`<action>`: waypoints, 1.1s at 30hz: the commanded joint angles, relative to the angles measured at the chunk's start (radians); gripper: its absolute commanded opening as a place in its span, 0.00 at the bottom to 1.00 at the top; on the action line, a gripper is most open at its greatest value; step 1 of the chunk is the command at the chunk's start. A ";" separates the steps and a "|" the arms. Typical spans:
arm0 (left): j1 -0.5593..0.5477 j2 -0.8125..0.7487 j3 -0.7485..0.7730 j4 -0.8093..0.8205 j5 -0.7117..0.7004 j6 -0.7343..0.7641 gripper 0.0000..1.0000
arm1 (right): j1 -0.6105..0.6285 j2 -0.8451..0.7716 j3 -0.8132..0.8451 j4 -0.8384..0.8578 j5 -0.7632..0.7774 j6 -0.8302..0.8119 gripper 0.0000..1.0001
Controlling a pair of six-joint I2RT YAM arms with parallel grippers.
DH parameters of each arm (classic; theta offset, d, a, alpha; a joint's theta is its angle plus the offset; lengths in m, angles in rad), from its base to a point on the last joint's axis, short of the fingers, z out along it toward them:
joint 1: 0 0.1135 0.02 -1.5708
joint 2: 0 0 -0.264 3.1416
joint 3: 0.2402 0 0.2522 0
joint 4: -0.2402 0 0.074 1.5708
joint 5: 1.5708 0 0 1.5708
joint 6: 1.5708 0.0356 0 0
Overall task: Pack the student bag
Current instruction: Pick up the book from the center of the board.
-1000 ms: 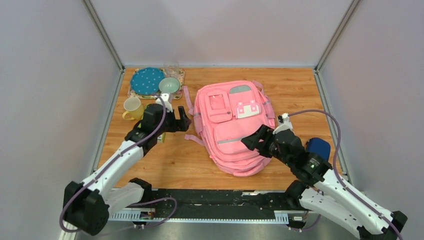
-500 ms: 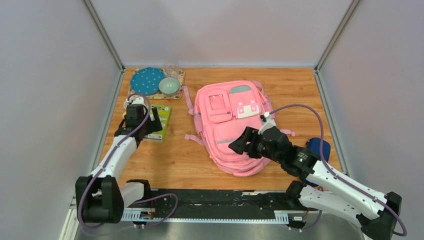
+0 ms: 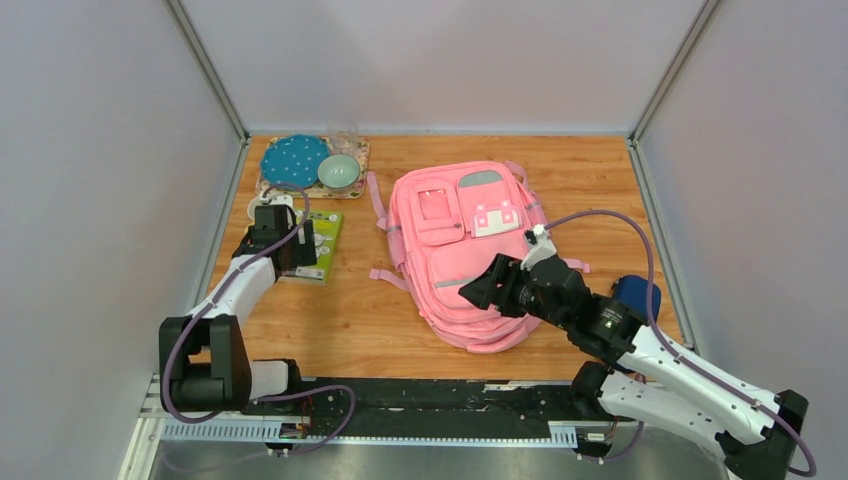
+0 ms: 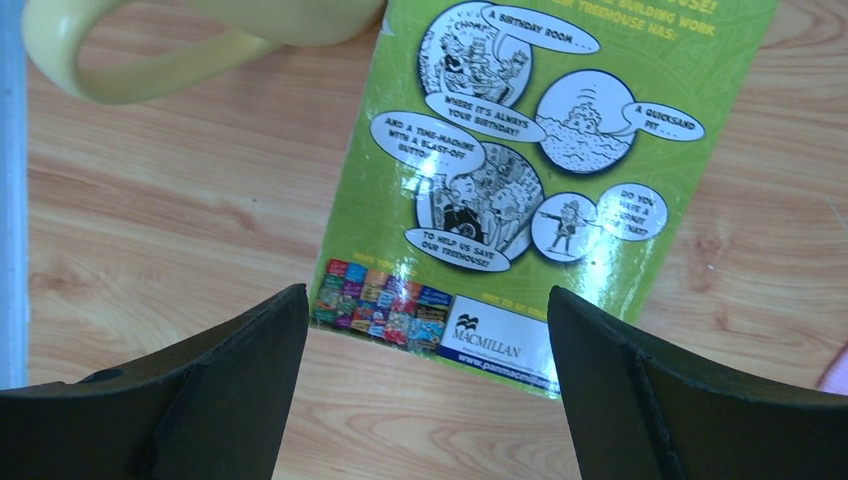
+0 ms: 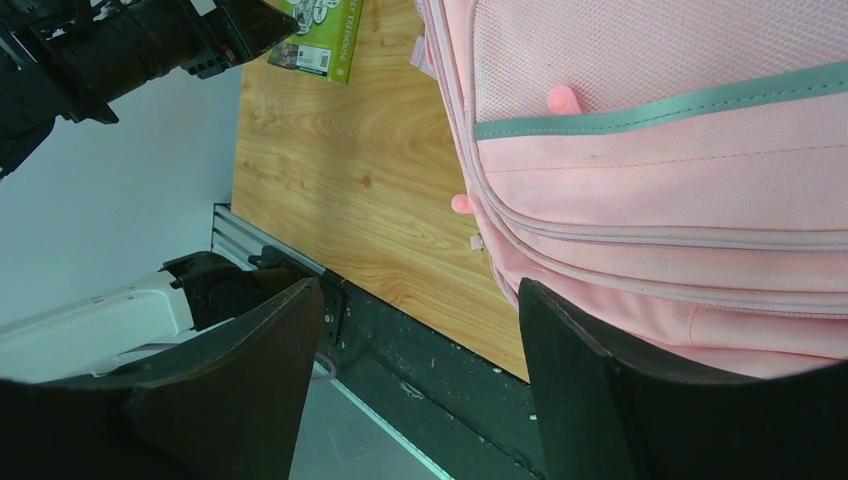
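The pink student bag lies flat mid-table, front pockets up. My right gripper is open and empty, hovering at the bag's lower left front. In the right wrist view, the right gripper frames bare table and the bag's edge, touching nothing. My left gripper is open over the near end of a green comic book left of the bag. In the left wrist view, the left gripper straddles the book's near edge without gripping it.
A yellow mug stands just left of the book's far end, mostly hidden under my left wrist in the top view. A blue dotted plate and a teal bowl sit on a mat at the back left. A dark blue case lies right of the bag.
My left arm swung left from the bag's strap, uncovering the green book, and now sits over the book's near end. My right gripper moved left over the bag's lower front.
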 commanded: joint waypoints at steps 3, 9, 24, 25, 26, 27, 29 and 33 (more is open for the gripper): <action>0.013 0.050 0.021 0.059 -0.113 0.077 0.95 | 0.006 0.004 -0.008 0.047 0.006 0.002 0.75; 0.024 0.120 0.037 0.024 -0.027 0.047 0.95 | 0.004 0.024 -0.005 0.057 -0.010 -0.004 0.75; 0.024 0.167 -0.017 -0.046 0.444 -0.084 0.64 | 0.006 0.057 0.011 0.064 -0.014 -0.013 0.75; 0.024 0.157 -0.029 -0.039 0.456 -0.084 0.64 | 0.007 0.058 0.011 0.064 -0.019 -0.016 0.75; 0.022 0.131 -0.032 -0.035 0.461 -0.084 0.64 | 0.006 0.060 0.009 0.066 -0.020 -0.015 0.75; 0.024 0.114 -0.028 -0.036 0.455 -0.082 0.65 | 0.007 0.058 0.005 0.066 -0.022 -0.013 0.75; 0.022 0.064 -0.025 -0.032 0.415 -0.062 0.67 | 0.006 0.057 0.000 0.072 -0.022 -0.009 0.75; 0.022 -0.019 -0.032 0.025 0.224 -0.015 0.72 | 0.006 0.052 -0.015 0.093 -0.022 0.002 0.75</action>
